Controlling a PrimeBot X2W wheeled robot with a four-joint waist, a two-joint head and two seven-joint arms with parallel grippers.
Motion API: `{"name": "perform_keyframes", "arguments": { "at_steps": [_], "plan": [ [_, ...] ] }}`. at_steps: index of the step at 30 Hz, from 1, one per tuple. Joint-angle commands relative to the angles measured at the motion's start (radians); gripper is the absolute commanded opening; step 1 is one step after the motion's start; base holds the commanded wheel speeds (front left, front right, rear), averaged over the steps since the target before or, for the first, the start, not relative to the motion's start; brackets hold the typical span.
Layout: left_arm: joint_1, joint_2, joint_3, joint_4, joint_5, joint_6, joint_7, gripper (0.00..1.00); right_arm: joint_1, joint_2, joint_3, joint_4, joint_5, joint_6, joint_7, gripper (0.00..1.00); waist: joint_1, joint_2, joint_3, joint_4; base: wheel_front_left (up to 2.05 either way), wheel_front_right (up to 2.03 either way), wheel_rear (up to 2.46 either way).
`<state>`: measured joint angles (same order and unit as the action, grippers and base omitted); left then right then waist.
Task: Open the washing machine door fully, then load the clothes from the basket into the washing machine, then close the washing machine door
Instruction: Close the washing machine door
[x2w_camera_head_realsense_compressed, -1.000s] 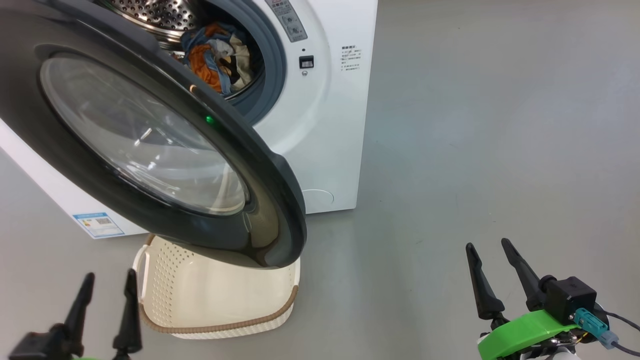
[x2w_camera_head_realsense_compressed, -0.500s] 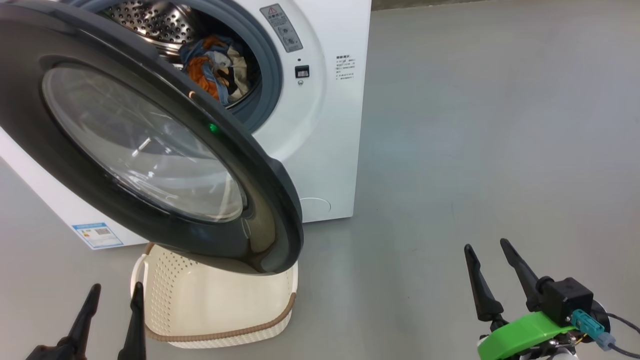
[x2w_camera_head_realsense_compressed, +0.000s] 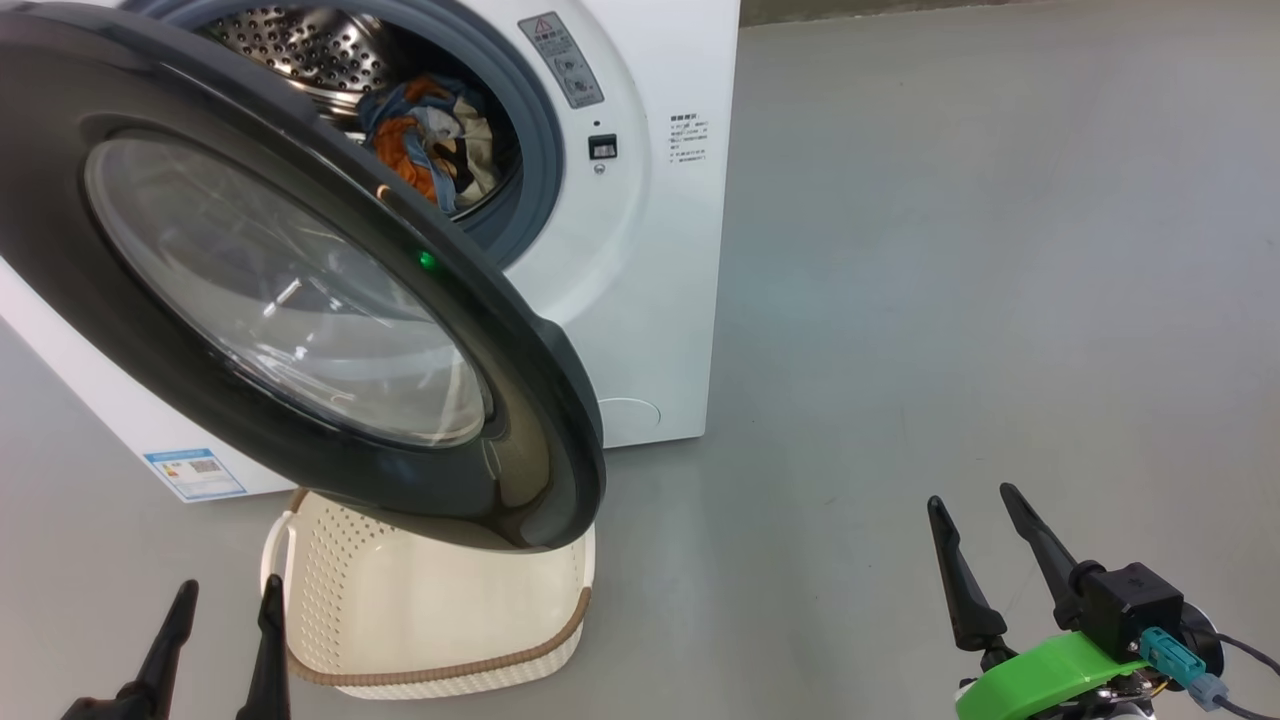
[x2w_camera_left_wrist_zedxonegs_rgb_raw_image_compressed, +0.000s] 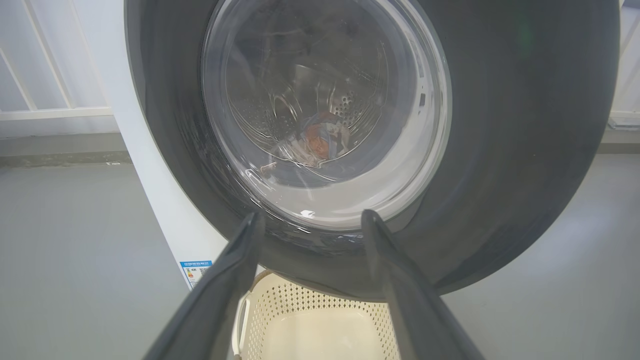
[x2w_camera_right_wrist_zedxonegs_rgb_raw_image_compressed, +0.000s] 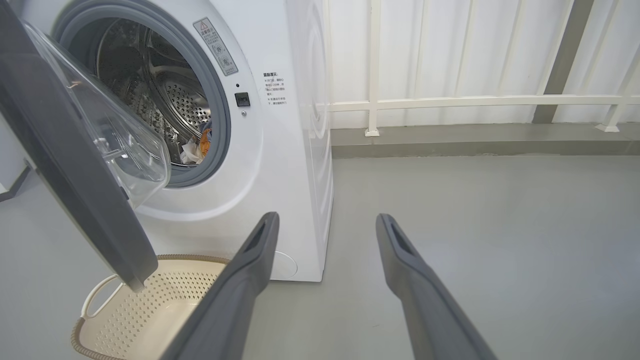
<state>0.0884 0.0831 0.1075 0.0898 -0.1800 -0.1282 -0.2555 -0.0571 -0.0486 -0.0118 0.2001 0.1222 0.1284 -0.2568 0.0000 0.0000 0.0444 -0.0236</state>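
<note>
While the washing machine door (x2w_camera_head_realsense_compressed: 290, 290) hangs open over the basket (x2w_camera_head_realsense_compressed: 420, 610) on the floor (x2w_camera_head_realsense_compressed: 950, 250), the clothes (x2w_camera_head_realsense_compressed: 430, 140) lie far inside the washing machine (x2w_camera_head_realsense_compressed: 640, 300). Near the basket's left, the left gripper (x2w_camera_head_realsense_compressed: 229, 583) hovers with jaws wide, holding nothing; the right gripper (x2w_camera_head_realsense_compressed: 971, 495), equally wide, is well right.

The right gripper (x2w_camera_head_realsense_compressed: 971, 495) has two long, tapering black fingers (x2w_camera_head_realsense_compressed: 962, 580) that narrow to thin tips. Behind its jaws sits a bright green curved bracket (x2w_camera_head_realsense_compressed: 1040, 672). Beside that is a black boxy block (x2w_camera_head_realsense_compressed: 1132, 603), with a teal plug (x2w_camera_head_realsense_compressed: 1165, 650) and a thin dark cable (x2w_camera_head_realsense_compressed: 1250, 648). The left gripper (x2w_camera_head_realsense_compressed: 230, 582) has the same slim black fingers. Close up, they look matte dark grey, each with a shallow slot near the tip.
</note>
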Motion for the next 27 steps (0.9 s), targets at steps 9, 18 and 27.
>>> {"name": "perform_keyframes", "arguments": {
  "at_steps": [9, 18, 27],
  "plan": [
    [-0.013, 0.007, 0.039, -0.011, 0.017, -0.002, -0.006, 1.00, -0.008, -0.002, 0.022, -0.037, -0.032, 0.002, -0.005, 1.00, 0.0000, 0.0000, 0.001, -0.003, 0.00, 0.00, 0.00],
    [-0.019, 0.004, 0.039, -0.011, 0.016, -0.002, -0.006, 1.00, -0.009, -0.002, 0.020, -0.037, -0.038, 0.002, -0.005, 1.00, 0.0000, 0.0000, 0.007, 0.000, 0.00, 0.00, 0.00],
    [-0.025, 0.003, 0.041, -0.013, 0.012, -0.002, -0.006, 1.00, -0.010, -0.002, 0.019, -0.036, -0.035, 0.002, -0.005, 0.59, 0.0000, 0.0000, 0.012, 0.003, 0.00, 0.00, 0.00]
  ]
}}
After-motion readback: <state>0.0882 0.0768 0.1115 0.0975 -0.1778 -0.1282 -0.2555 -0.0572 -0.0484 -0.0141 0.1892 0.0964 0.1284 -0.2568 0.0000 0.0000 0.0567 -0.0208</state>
